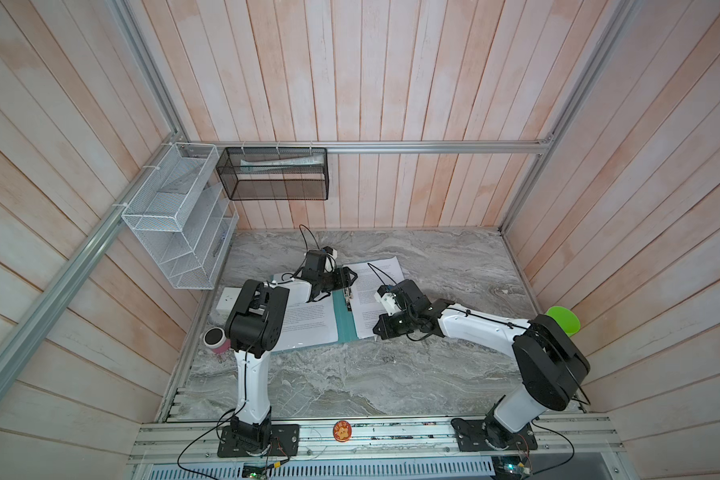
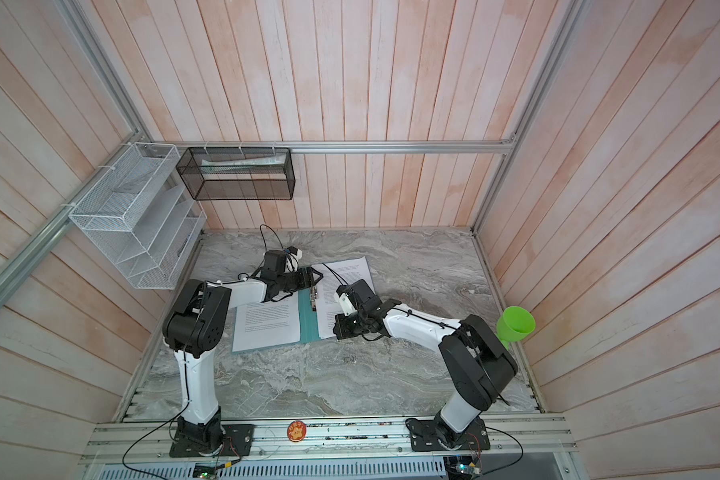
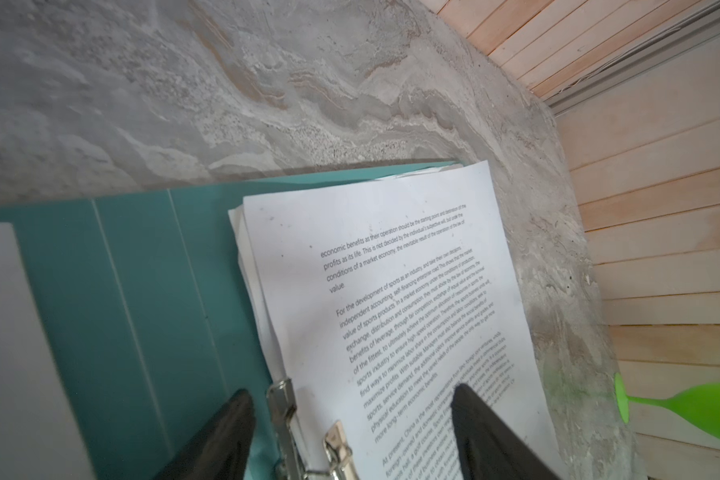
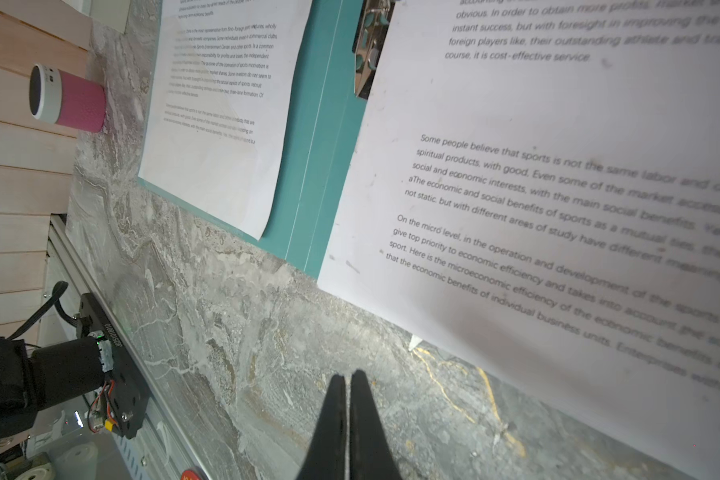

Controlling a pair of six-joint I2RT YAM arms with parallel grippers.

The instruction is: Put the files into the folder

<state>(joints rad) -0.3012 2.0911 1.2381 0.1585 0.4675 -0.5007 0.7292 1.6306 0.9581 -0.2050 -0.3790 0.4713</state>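
Files [image 1: 385, 272] lie in two lots on the opened folder [image 1: 347, 330], which sits flat on the bench [image 1: 433, 365] between my two arms. A single sheet [image 1: 308, 322] covers the left-hand cover. A small stack [image 3: 391, 270] rests on the right-hand cover, its top page turned a little askew so one corner runs past the folder's edge onto the stone. In the left wrist view, further page edges peep out from under that top page.

I have the left gripper [image 3: 352, 392] poised over the metal clip [image 3: 292, 415] at the spine. Its jaws stand well apart with the clip's lever between them, touching neither side as far as I can tell. I judge this placement is meant for working the clip so the stack can be pinned under it. The right gripper [image 4: 347, 378] has its jaws closed on nothing, tips together over bare stone just beside the near edge of the stack. I read it as a pusher, placed to nudge or steady the paper.

The folder is thin, smooth teal card or plastic, with scored creases along the spine. The paper is matte and slightly grubby, and the single sheet's near corner lifts a little. The clip is bright sprung steel. The bench is grey-veined and marble-like, and it looks slick, so I expect loose pages to slide easily.
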